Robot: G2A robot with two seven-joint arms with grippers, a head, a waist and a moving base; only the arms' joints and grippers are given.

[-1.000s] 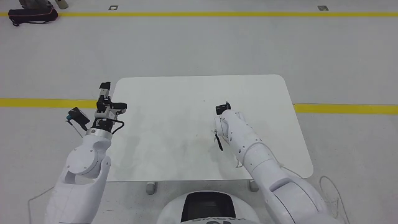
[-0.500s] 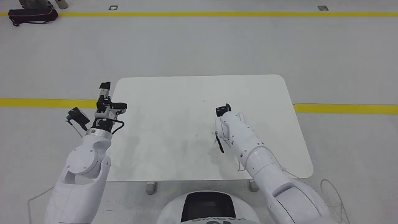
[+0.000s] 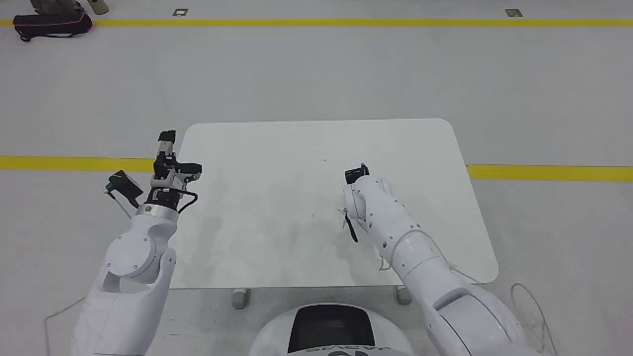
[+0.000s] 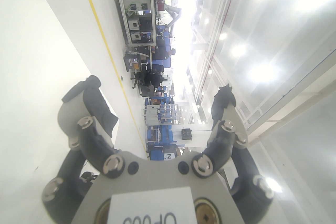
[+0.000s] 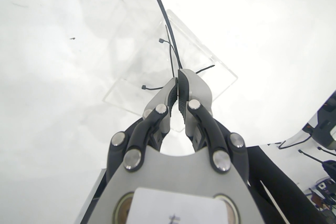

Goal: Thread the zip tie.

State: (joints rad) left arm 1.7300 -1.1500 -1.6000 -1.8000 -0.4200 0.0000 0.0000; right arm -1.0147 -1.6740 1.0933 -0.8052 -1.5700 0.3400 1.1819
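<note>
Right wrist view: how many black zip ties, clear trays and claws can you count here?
zip ties: 3, counting heads (1 held, 2 lying on the tray)
clear tray: 1
right claw: 1, shut on a zip tie
Total: 5

The left gripper point(image 4: 157, 86) is hovering at the table's point(image 3: 297, 158) 9 o'clock edge, fingers spread wide. The right gripper point(image 5: 178, 78) is hanging just right of the table's centre, fingers pinching a zip tie point(image 5: 168, 25).
</note>
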